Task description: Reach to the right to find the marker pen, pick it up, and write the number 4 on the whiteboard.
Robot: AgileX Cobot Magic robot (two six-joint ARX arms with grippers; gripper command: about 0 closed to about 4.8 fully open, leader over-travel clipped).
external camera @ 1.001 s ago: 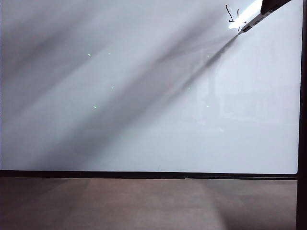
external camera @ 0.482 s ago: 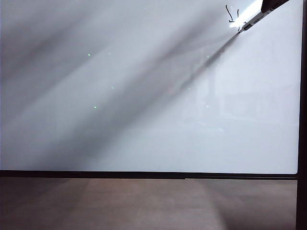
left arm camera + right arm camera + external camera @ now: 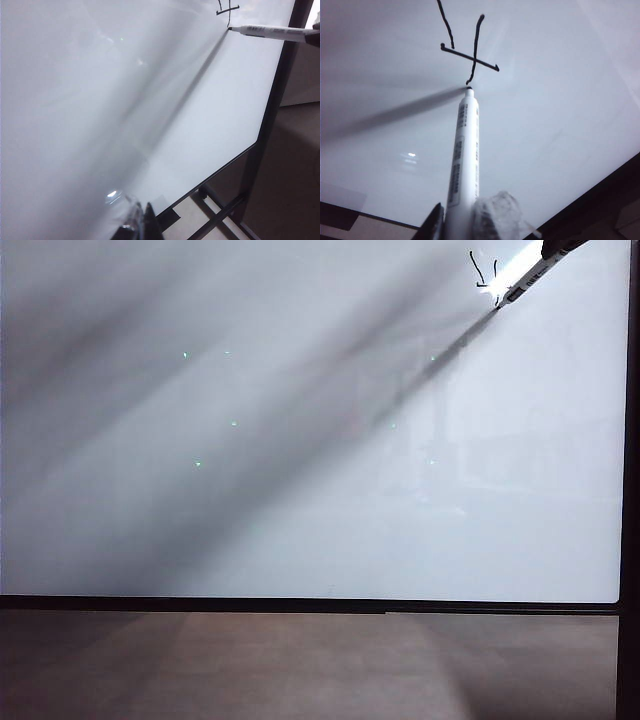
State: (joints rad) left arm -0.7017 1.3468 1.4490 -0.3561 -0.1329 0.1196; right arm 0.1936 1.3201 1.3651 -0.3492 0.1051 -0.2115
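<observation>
The whiteboard [image 3: 300,500] fills the exterior view, and it also shows in the left wrist view [image 3: 100,100] and the right wrist view [image 3: 560,110]. Near its top right corner is the number 4 [image 3: 487,275] [image 3: 226,9] [image 3: 469,50] in thin black strokes. My right gripper [image 3: 462,222] [image 3: 562,248] is shut on the marker pen [image 3: 466,155] [image 3: 522,282] [image 3: 275,32]. The pen's dark tip sits at the lower end of the 4's vertical stroke, where its shadow meets it. My left gripper [image 3: 141,224] is far down near the board's lower edge, jaws together and holding nothing.
A thin black frame [image 3: 300,605] borders the board, with a brown surface [image 3: 300,660] below it. Dark stand bars [image 3: 220,215] run under the board's lower corner. A bright lamp glare [image 3: 510,270] lies beside the pen, and tiny green specks [image 3: 234,424] dot the board.
The pen's tip has barely moved, but the right gripper has shifted slightly up and to the left, tilting the pen steeper. The left gripper's side shows no visible change.
</observation>
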